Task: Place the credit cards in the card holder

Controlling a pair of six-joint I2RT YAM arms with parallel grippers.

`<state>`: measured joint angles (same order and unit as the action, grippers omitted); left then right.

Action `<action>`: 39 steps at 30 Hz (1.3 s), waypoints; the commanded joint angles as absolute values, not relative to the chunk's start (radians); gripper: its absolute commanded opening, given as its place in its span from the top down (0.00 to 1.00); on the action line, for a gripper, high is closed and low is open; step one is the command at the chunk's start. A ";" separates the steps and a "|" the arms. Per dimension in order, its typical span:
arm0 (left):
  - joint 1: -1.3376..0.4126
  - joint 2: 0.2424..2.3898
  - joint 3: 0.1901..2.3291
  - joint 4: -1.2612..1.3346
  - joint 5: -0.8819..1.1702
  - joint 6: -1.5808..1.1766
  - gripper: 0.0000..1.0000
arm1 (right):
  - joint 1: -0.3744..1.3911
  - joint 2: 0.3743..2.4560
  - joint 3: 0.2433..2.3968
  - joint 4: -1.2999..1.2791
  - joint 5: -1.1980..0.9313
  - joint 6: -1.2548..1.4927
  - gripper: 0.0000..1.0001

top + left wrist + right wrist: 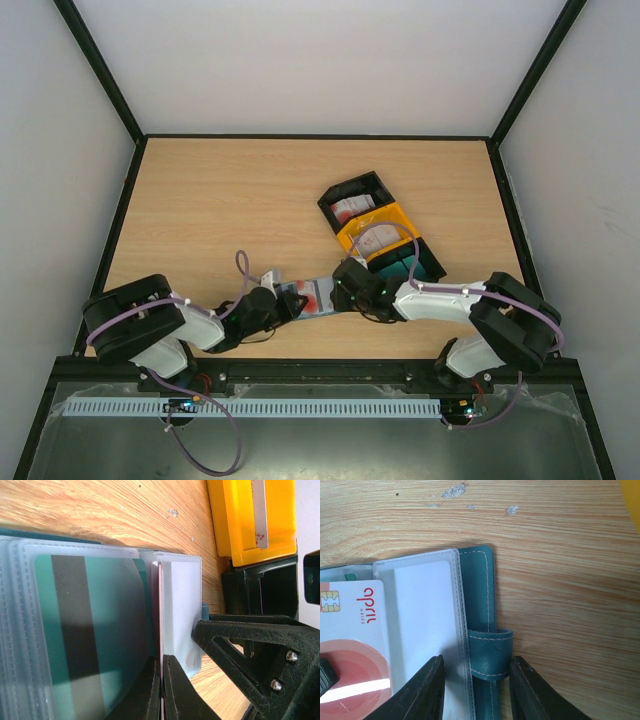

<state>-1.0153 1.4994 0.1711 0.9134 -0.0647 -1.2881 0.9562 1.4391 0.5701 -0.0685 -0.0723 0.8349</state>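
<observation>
At the card holder's (479, 590) open side, the left gripper (161, 690) is clenched on one credit card (355, 630), white w/ a red disc, its thin edge btwn the fingers. The card lies at the mouth of a clear sleeve (175, 605); can't tell if it's in yet. The right gripper (476, 672) has its jaws apart astride the holder's snap tab (490, 650), one finger over the sleeve, the other touching the tab. It prob. pins the holder rather than pinching it.

Handling, as I judge it: the card is light, stiff and slick, so hold it by a short end and feed it flat. The sleeves are soft and floppy and may buckle or catch a corner. The holder is light and will prob. skid on the table (560, 555) unless held down.

Beyond the holder sit a black bin with green things in it, the yellow bin (235, 525) and another black bin (350, 190); more cards show in the last two. The right finger near the sleeve mouth crowds the way in.
</observation>
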 commanded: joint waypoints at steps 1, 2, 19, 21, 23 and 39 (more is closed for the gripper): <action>-1.035 1.493 0.167 0.911 -0.098 -1.298 0.97 | 0.962 1.436 0.521 -0.107 -0.095 0.870 0.66; -1.035 1.493 0.166 0.904 -0.104 -1.304 0.97 | 0.963 1.429 0.511 -0.096 -0.103 0.880 0.66; -1.037 1.536 0.171 0.909 -0.141 -1.335 0.97 | 0.963 1.423 0.465 -0.028 -0.160 0.926 0.70; -1.037 1.541 0.171 0.912 -0.140 -1.344 0.97 | 0.963 1.425 0.463 -0.020 -0.168 0.928 0.70; -1.036 1.547 0.169 0.918 -0.138 -1.349 0.97 | 0.963 1.427 0.461 -0.011 -0.172 0.932 0.70; -1.061 1.567 0.106 0.976 -0.180 -1.453 0.92 | 0.962 1.448 0.437 0.052 -0.179 0.963 0.77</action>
<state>-1.0405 1.5822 0.1429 1.0237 -0.1360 -1.4082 0.9531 1.4101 0.4805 0.0860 -0.1226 0.9398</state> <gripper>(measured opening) 0.074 0.239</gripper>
